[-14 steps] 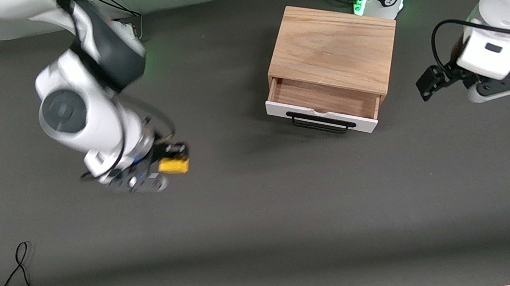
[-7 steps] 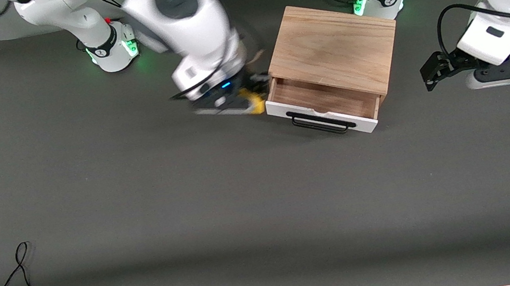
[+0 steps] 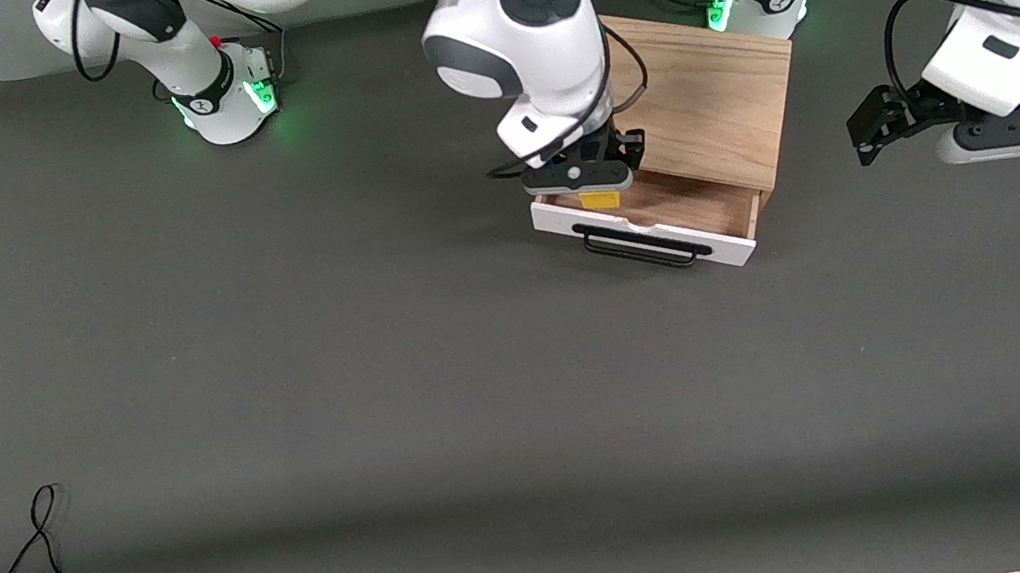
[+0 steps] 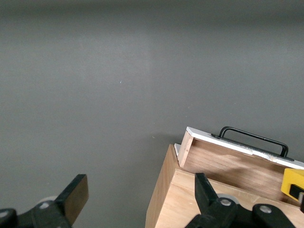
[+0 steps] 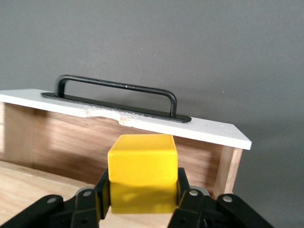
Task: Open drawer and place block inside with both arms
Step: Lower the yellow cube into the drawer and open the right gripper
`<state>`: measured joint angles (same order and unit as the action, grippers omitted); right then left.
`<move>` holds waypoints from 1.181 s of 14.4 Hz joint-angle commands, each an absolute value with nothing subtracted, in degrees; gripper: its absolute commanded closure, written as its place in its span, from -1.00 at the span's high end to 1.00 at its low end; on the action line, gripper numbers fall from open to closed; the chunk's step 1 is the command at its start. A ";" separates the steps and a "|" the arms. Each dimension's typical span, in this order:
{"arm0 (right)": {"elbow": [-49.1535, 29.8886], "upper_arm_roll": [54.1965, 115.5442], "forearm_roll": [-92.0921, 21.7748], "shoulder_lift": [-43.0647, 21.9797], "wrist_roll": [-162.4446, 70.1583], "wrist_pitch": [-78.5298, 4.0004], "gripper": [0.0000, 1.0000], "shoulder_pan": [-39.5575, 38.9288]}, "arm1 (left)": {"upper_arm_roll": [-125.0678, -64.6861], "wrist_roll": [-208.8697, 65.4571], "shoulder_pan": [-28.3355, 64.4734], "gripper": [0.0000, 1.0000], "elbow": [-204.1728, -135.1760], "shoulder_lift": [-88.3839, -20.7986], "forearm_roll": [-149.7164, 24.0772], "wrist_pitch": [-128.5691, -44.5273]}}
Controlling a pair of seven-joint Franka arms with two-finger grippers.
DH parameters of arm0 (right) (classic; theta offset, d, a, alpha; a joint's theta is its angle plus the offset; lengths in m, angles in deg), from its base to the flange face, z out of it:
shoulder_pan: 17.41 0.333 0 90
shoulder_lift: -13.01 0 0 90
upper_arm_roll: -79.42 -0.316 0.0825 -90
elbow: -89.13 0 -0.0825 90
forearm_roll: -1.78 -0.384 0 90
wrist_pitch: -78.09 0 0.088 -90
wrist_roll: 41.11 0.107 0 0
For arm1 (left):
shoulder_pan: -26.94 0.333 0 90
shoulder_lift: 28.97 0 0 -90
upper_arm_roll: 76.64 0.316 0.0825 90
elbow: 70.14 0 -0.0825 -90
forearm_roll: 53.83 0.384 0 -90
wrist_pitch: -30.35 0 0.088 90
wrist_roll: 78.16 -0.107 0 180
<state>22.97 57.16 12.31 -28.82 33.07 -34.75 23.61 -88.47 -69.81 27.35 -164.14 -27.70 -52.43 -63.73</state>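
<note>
Over pulled-out drawer [image 3: 660,208], right pincer [image 3: 599,195] clamped on block [image 3: 600,200]: glossy yellow cube with crisp edges, black fingers [image 5: 187,202] pressed on two opposite faces. Drawer: pale grained wood inside, flat white front, slim black bar handle [image 3: 638,247]. Boxy light-wood cabinet [image 3: 705,101] on matte grey bench [image 3: 449,417]. Left pincer [image 3: 887,134] waits beside cabinet toward left arm's end of bench, fingers spread wide, nothing between them.

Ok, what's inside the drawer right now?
Only bare light wood shows in the drawer. The block is over it, clamped in the right gripper, which hides the floor beneath. Left gripper waits open, off the cabinet's end.
</note>
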 commanded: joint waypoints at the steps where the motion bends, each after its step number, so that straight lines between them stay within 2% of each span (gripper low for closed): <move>1: 25.93 57.19 14.34 -30.93 35.17 -34.14 -0.95 24.86 | -88.50 -70.86 27.65 1.00 -162.77 -28.44 -52.16 -62.55; 6: 25.49 57.18 14.43 -31.90 37.02 -34.23 -0.93 25.74 | -88.42 -71.30 27.82 1.00 -162.77 -28.53 -52.16 -61.50; 12: 25.32 57.27 16.10 -33.83 37.11 -34.23 -0.78 26.36 | -88.42 -70.86 27.73 1.00 -162.86 -28.62 -51.98 -61.50; 13: 25.32 57.27 16.19 -33.84 37.11 -34.23 -0.69 26.36 | -88.42 -70.86 27.73 1.00 -162.86 -28.62 -51.98 -61.41; 14: 25.32 57.27 16.19 -33.92 37.11 -34.23 -0.40 26.36 | -88.42 -70.78 27.73 1.00 -162.86 -28.62 -51.98 -61.41; 15: 25.32 57.27 16.19 -33.92 37.11 -34.23 0.22 26.36 | -88.42 -70.77 27.73 1.00 -162.86 -28.62 -51.98 -61.41; 16: 25.32 57.27 16.71 -33.84 37.11 -34.23 0.97 26.36 | -88.42 -70.86 27.73 1.00 -162.86 -28.62 -51.98 -61.41; 17: 25.32 57.27 17.85 -33.84 37.11 -34.23 1.00 26.36 | -88.42 -70.95 27.73 1.00 -162.86 -28.62 -51.98 -61.41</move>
